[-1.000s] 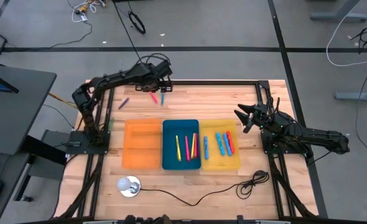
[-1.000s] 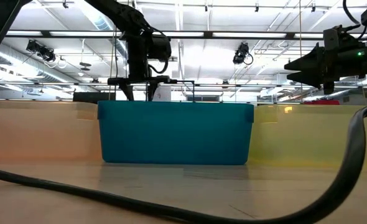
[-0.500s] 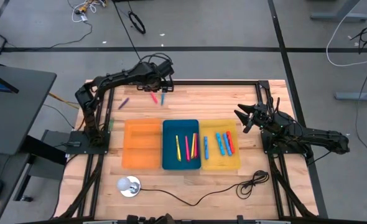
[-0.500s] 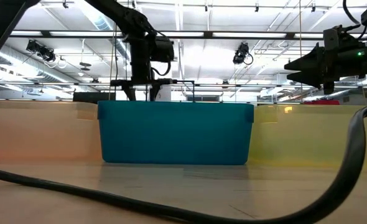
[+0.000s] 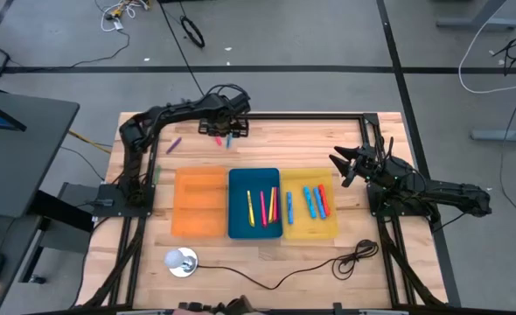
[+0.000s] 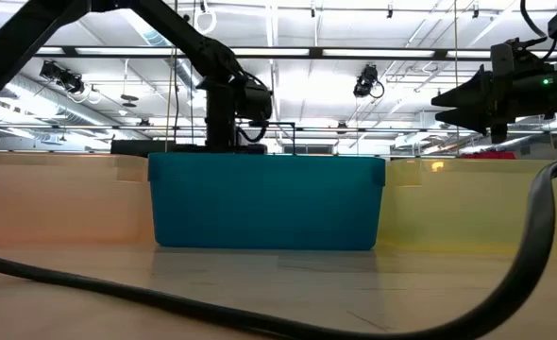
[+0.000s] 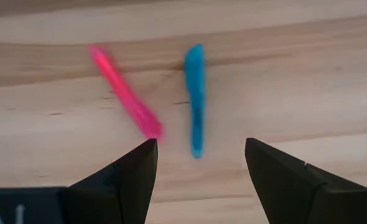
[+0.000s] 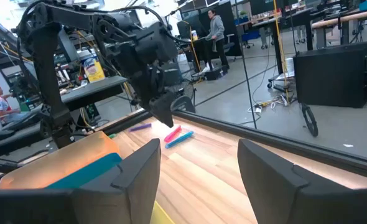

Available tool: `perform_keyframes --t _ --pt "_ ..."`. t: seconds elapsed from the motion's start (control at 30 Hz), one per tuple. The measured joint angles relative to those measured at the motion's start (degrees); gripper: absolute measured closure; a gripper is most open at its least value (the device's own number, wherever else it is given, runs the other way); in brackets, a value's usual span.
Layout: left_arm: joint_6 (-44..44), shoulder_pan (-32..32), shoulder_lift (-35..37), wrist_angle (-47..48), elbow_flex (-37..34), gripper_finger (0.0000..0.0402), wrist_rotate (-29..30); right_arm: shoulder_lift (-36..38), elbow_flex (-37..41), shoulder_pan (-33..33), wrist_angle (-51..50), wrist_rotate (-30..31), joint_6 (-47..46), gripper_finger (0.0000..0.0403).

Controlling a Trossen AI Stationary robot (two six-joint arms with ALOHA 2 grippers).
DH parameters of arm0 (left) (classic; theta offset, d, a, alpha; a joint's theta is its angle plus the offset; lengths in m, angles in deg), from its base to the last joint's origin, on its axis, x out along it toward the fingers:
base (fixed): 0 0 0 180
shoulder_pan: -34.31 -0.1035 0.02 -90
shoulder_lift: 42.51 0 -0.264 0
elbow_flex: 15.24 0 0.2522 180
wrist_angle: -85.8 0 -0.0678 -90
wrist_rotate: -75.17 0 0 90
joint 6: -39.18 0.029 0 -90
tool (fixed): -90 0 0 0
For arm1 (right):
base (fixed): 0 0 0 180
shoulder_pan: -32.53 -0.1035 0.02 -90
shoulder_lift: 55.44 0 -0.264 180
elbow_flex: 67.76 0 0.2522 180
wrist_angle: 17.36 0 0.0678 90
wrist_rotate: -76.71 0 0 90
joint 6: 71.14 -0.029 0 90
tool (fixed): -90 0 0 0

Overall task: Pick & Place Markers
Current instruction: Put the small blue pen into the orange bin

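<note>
Two dark jointed arms, black cabling along links, left gripper [image 7: 199, 163] and right gripper [image 8: 199, 163] with wedge-shaped matte-black fingers

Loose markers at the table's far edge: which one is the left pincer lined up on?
The blue marker: it lies between the open left pincer's fingers. The pink marker beside it angles toward one finger, and the purple marker lies apart.

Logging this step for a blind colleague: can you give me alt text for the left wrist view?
The left pincer is open above bare wooden table, its two dark fingers framing the scene from below. Just beyond them lie a pink marker, angled, and a blue marker, nearly straight, close together but apart; neither is gripped.
</note>
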State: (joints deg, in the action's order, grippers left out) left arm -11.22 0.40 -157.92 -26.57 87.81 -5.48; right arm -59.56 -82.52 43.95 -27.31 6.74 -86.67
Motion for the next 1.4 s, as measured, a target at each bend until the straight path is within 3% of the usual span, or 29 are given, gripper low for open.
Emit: perform_keyframes --t 0.23,1.0,1.4 --pt "-0.01 0.0 -3.36 -0.67 0.0 0.0152 -4.33 0.0 0.0 -0.01 0.0 0.0 0.0 0.0188" --pt "5.54 -2.29 -7.59 -6.65 -0.04 0.0155 -6.45 0.0 0.0 0.0 -0.02 0.02 0.0 0.0188" --pt "5.16 -2.36 -8.68 -6.04 0.11 0.0247 -9.15 0.0 0.0 0.0 -0.07 0.02 0.0 0.0188"
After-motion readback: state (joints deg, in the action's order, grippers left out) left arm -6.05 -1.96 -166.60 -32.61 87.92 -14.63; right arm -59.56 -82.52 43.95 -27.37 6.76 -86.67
